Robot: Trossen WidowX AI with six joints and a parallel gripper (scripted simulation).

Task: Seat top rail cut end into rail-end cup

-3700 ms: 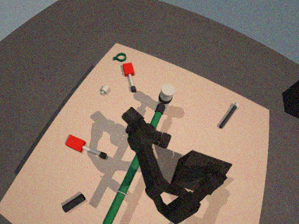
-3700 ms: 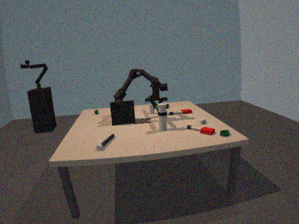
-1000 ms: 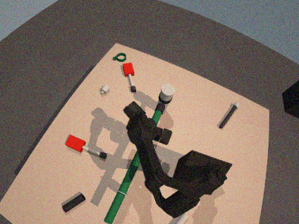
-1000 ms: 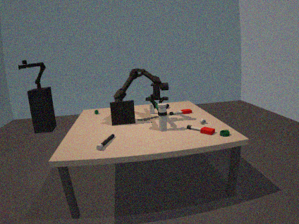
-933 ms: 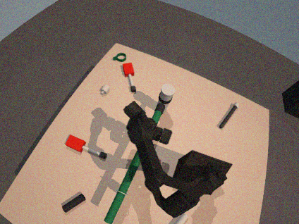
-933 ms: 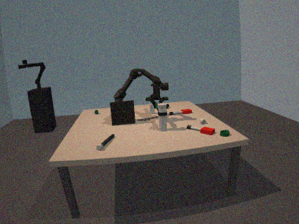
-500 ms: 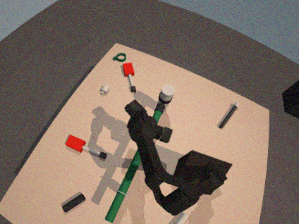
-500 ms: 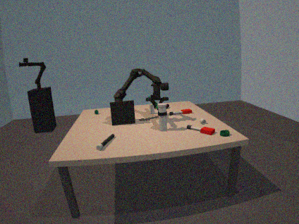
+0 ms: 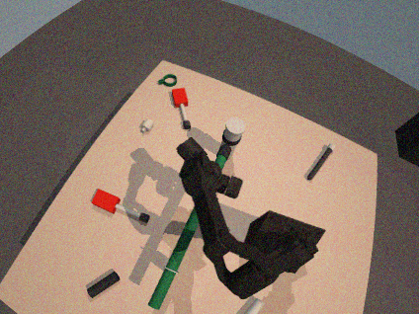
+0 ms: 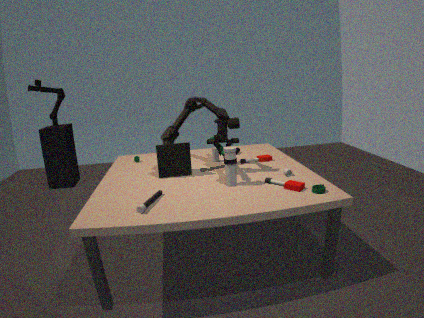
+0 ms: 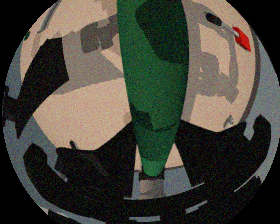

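Note:
The green top rail (image 9: 183, 242) (image 11: 149, 66) runs slantwise over the table, from the near left edge up to the big post (image 9: 233, 128) (image 10: 230, 168). The post has a white cap, with a dark band (image 9: 230, 138) just under it. The rail's upper end (image 9: 222, 157) reaches the band; I cannot see the cup itself. In the wrist view the rail narrows down to a grey part (image 11: 149, 187). My gripper (image 9: 209, 172) (image 10: 219, 140) (image 11: 151, 122) is shut on the rail, close to the post. A thin pale ring (image 9: 170, 271) circles the rail near its lower end.
Two red blocks with white handles (image 9: 180, 97) (image 9: 106, 199) (image 10: 294, 185) lie left of the rail. A green ring (image 9: 168, 80) (image 10: 318, 189), a small white piece (image 9: 146, 124), a dark bar (image 9: 319, 162) (image 10: 151, 200) and a dark block (image 9: 103, 283) lie around. The arm's base (image 9: 282, 247) (image 10: 173, 160) stands near right.

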